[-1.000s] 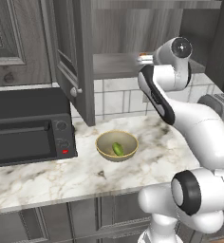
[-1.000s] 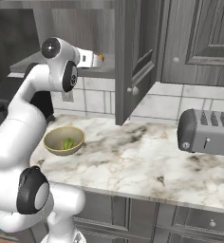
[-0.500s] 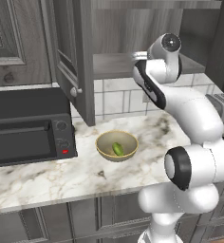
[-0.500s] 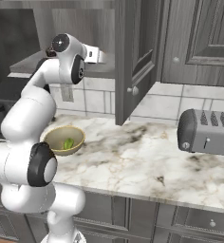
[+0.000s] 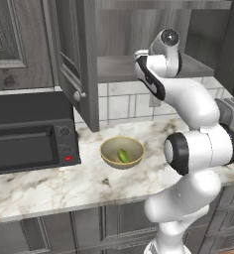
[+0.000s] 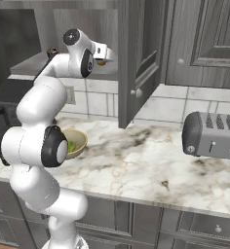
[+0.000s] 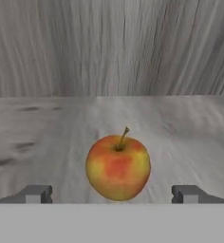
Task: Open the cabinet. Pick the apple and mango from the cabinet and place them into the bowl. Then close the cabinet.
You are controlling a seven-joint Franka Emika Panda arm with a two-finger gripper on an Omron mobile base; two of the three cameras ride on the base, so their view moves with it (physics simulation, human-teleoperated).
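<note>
Cabinet (image 5: 79,64): both doors stand swung out over the worktop; the grey wood-grain shelf (image 7: 47,128) inside is bare wood round the fruit.
Apple (image 7: 117,167): upright on the cabinet shelf, stem up, orange-red with yellow patches, in front of the cabinet's back wall; in the right base view a bit of it (image 6: 102,62) shows just past the arm's hand.
Gripper (image 7: 112,193): reaching into the cabinet at shelf level, jaws spread to their widest, holding nothing; the two finger tips (image 7: 37,193) stand either side of the apple, clear of it, with the apple centred between them.
Bowl (image 5: 109,155): on the worktop below the cabinet, under the gap between the open doors.
Mango (image 5: 123,156): lying inside the bowl, below the cabinet.
Microwave (image 5: 29,136): black, on the worktop under the cabinet's left side.
Toaster (image 6: 212,136): silver, on the worktop well to the right of the cabinet's right door.
Worktop (image 6: 136,160): pale marble, running under the cabinet.
</note>
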